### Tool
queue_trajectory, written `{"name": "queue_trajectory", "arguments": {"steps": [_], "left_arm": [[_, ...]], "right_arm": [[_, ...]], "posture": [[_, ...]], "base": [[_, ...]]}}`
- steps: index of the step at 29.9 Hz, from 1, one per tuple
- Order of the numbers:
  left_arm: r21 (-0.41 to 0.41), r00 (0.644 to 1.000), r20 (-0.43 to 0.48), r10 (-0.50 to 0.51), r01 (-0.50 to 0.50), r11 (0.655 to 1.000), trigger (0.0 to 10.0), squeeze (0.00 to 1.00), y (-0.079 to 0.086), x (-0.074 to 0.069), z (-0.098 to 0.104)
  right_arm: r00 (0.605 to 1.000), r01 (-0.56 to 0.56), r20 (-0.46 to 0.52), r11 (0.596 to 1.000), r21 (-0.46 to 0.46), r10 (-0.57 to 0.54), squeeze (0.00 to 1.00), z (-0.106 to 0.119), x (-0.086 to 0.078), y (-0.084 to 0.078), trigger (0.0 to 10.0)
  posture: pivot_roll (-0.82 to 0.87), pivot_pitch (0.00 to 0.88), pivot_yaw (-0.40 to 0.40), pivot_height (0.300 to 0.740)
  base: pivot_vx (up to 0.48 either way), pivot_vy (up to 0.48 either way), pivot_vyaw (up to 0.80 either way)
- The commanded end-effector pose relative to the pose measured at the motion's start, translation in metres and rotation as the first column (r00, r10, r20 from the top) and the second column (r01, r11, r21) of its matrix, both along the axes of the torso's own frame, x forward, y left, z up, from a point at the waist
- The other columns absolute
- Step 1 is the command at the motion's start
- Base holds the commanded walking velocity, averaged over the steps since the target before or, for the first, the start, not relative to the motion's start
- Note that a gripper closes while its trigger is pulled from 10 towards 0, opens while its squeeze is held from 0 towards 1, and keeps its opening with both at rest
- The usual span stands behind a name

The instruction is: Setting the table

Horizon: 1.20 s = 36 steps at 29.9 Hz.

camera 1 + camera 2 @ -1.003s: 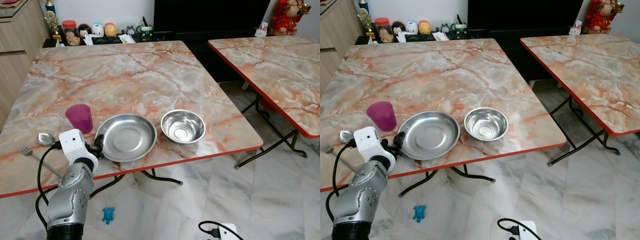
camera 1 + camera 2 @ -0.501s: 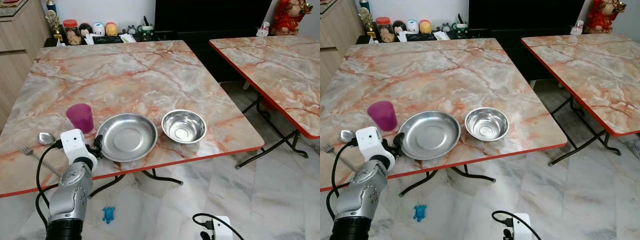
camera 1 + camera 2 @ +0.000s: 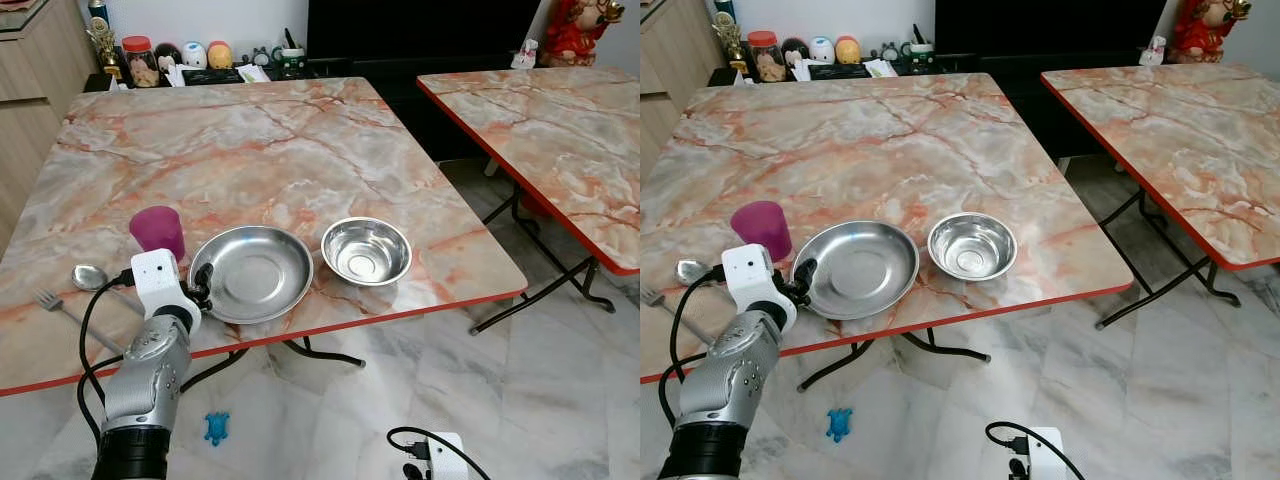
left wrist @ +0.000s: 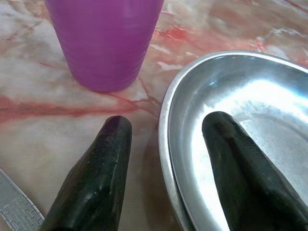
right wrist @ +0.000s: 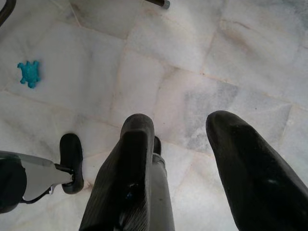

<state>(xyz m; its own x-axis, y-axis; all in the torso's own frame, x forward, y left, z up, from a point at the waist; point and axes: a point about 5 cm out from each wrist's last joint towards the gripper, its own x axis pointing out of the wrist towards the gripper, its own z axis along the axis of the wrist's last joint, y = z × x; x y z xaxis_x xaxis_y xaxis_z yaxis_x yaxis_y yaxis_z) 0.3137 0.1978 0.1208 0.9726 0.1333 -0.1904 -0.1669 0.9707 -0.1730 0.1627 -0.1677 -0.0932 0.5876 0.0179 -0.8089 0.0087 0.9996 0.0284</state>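
Steel plate lies near the front edge of the marble surface, its rim between the spread fingers of the left hand. A purple cup stands just beside it, a steel bowl on its other side. The right hand, also spread, hangs over the floor.

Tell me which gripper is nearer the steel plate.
Left. The left gripper straddles the steel plate rim, fingers open; the right gripper hangs over the floor.
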Motion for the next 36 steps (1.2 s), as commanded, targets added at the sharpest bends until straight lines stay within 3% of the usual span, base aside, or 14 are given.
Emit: {"name": "queue_trajectory", "arguments": {"steps": [1, 14, 26, 27, 28, 29, 30, 36], "left_arm": [[0.022, 1.000, 0.012, -0.011, 0.010, 1.000, 10.0, 0.00, -0.002, 0.004, 0.007], [0.028, 0.999, -0.047, 0.006, -0.005, 1.000, 10.0, 0.00, -0.002, 0.003, -0.001], [0.006, 0.996, -0.087, 0.014, -0.014, 1.000, 10.0, 0.00, -0.005, 0.003, -0.005], [0.005, 0.996, -0.087, 0.014, -0.014, 1.000, 4.8, 0.00, -0.005, 0.003, -0.005], [0.004, 0.996, -0.087, 0.014, -0.014, 1.000, 3.3, 0.00, -0.005, 0.003, -0.005], [0.004, 0.996, -0.087, 0.014, -0.014, 1.000, 3.3, 0.00, -0.006, 0.003, -0.005], [0.005, 0.996, -0.084, 0.012, -0.012, 1.000, 0.0, 0.00, -0.006, 0.003, -0.005], [0.010, 0.996, -0.083, 0.014, -0.013, 1.000, 0.0, 0.00, -0.006, 0.003, -0.004]], "right_arm": [[1.000, 0.017, -0.025, 1.000, -0.003, -0.017, 0.00, -0.003, -0.007, -0.005, 10.0], [0.999, 0.014, -0.041, 1.000, 0.004, -0.014, 0.00, -0.007, -0.017, -0.002, 10.0], [0.999, -0.005, -0.035, 1.000, 0.018, 0.006, 0.00, -0.005, -0.008, 0.018, 10.0], [0.999, -0.006, -0.034, 1.000, 0.017, 0.007, 0.00, -0.004, -0.008, 0.018, 10.0], [0.999, -0.006, -0.034, 1.000, 0.017, 0.007, 0.00, -0.004, -0.007, 0.018, 10.0], [0.999, -0.006, -0.033, 1.000, 0.017, 0.007, 0.00, -0.004, -0.007, 0.018, 10.0], [0.999, -0.006, -0.033, 1.000, 0.016, 0.007, 0.00, -0.004, -0.006, 0.017, 10.0], [1.000, -0.008, -0.012, 1.000, 0.014, 0.008, 0.00, 0.000, 0.003, 0.016, 10.0]], "posture": [[0.15, 0.061, -0.060, 0.740], [0.15, 0.061, -0.057, 0.740], [0.15, 0.064, -0.059, 0.740], [0.15, 0.063, -0.059, 0.740], [0.15, 0.063, -0.059, 0.740], [0.15, 0.063, -0.059, 0.740], [0.15, 0.063, -0.059, 0.740], [0.15, 0.063, -0.060, 0.740]], "base": [[0.000, 0.000, 0.00], [0.000, 0.000, 0.00], [0.000, 0.000, 0.00], [0.000, 0.000, 0.00], [0.000, 0.000, 0.00], [0.000, 0.000, 0.00], [0.000, 0.000, 0.00], [0.000, 0.000, 0.00]]}}
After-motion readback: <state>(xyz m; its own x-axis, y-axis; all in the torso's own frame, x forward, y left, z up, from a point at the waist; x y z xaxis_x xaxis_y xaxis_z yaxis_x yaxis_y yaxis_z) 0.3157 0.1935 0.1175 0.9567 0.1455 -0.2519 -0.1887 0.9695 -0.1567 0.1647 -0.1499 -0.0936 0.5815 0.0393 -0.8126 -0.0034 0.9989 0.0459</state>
